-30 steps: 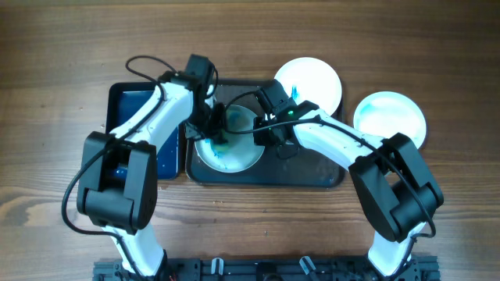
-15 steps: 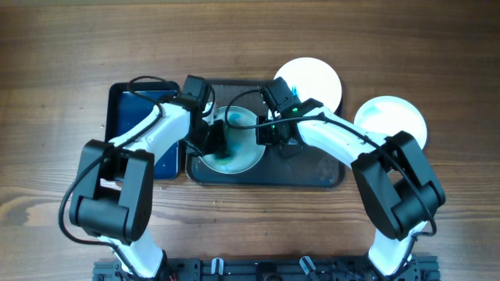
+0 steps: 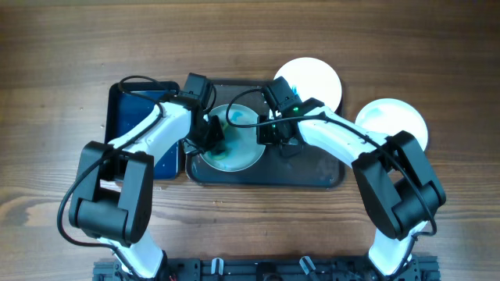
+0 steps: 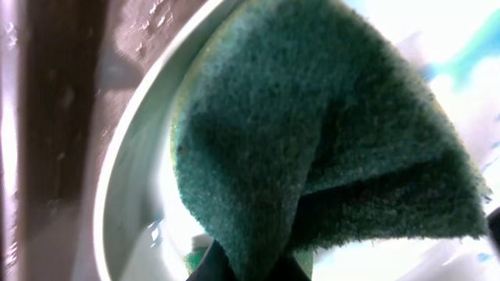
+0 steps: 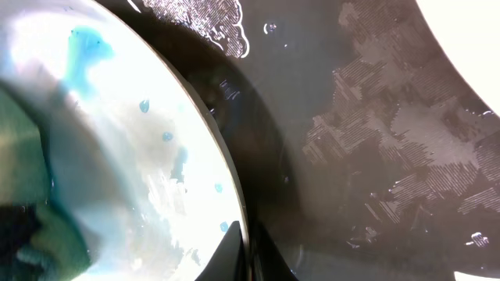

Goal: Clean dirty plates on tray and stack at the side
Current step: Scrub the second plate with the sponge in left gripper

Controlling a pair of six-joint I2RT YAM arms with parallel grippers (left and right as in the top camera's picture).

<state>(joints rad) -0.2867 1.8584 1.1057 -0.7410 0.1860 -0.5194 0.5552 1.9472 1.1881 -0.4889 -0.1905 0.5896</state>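
One slick, rigid dirty plate (image 3: pixel 238 150), probably best held by its rim: right gripper (image 3: pixel 264 134) pinches there; left gripper (image 3: pixel 215 136) clamps the sponge (image 4: pixel 312 133).

Three plates, two trays, one sponge and two robot arms on a wooden worktop (image 3: pixel 62 47).

Three round white plates: a centre plate (image 3: pixel 234 148), a far plate (image 3: pixel 312 78) and a right plate (image 3: pixel 394 117). Two trays: a large dark grey tray (image 3: pixel 320 168) and a smaller blue-bottomed tray (image 3: pixel 129 105) at left. One green sponge (image 4: pixel 312 140). Two arms, one end effector each: left end effector (image 3: pixel 212 134), right end effector (image 3: pixel 269 133).
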